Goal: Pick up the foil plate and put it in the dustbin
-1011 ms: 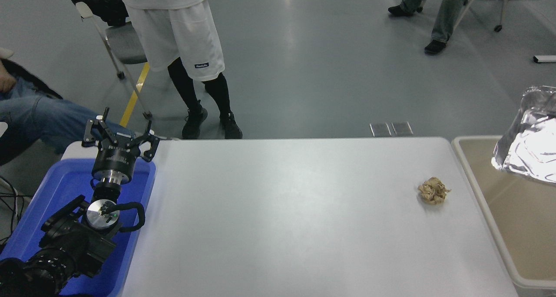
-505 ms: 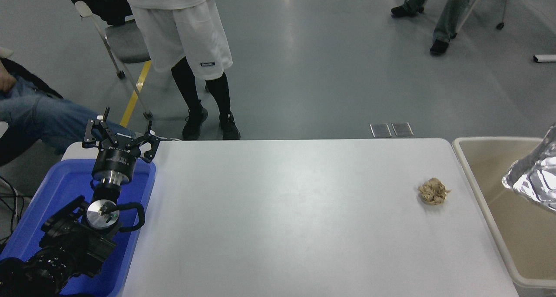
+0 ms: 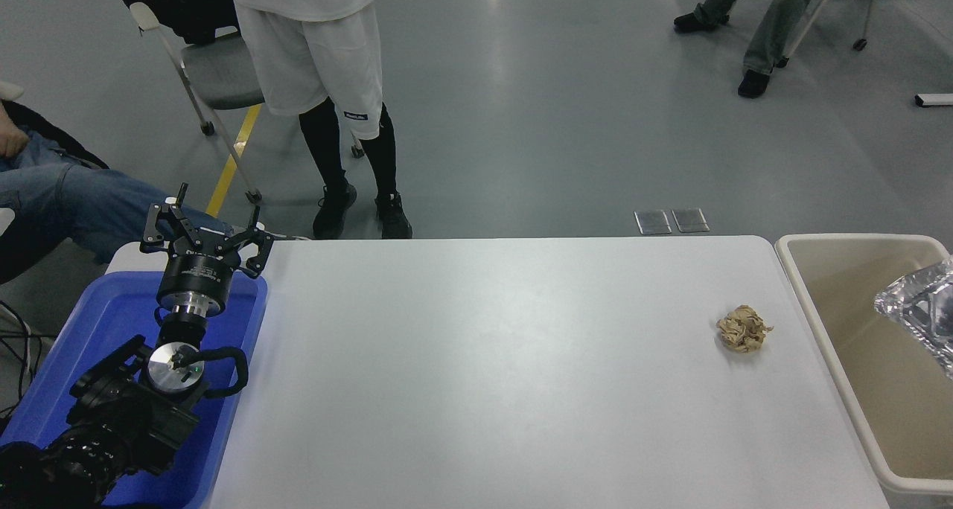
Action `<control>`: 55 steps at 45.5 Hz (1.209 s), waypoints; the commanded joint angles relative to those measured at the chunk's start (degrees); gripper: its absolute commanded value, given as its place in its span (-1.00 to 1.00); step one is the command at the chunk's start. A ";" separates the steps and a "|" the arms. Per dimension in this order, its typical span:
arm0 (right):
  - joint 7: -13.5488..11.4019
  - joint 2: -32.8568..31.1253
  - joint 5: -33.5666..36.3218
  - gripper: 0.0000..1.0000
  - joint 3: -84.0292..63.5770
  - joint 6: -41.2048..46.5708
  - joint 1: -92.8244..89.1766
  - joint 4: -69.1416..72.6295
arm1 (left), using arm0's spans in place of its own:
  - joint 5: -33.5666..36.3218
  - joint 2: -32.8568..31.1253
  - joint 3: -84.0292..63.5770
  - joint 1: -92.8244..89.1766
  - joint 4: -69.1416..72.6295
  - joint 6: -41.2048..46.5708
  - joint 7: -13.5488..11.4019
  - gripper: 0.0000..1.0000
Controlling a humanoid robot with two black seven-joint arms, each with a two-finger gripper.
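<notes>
1. From my head view the foil plate [image 3: 922, 312] sits at the right edge of the picture, inside the outline of the dustbin [image 3: 826, 345] — tilted, and partly cut off by the frame, so I cannot tell whether it hangs above the bin or rests in it.
2. I cannot see my right gripper at all; it is out of view.
3. My left gripper [image 3: 206, 235] is parked at the lower left over the blue bin [image 3: 89, 345], its fingers spread apart and holding nothing.
4. On the white surface [image 3: 484, 375] a crumpled tan paper ball [image 3: 743, 328] lies near the dustbin's rim, apart from it.
5. Beyond the surface's far edge a person in white shorts [image 3: 320, 62] stands — another sits at the far left [image 3: 59, 204].
</notes>
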 commanded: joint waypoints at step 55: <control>0.23 3.49 2.99 1.00 8.38 -7.49 -7.18 -1.87 | -0.01 0.00 0.00 0.00 0.00 -0.06 0.00 0.98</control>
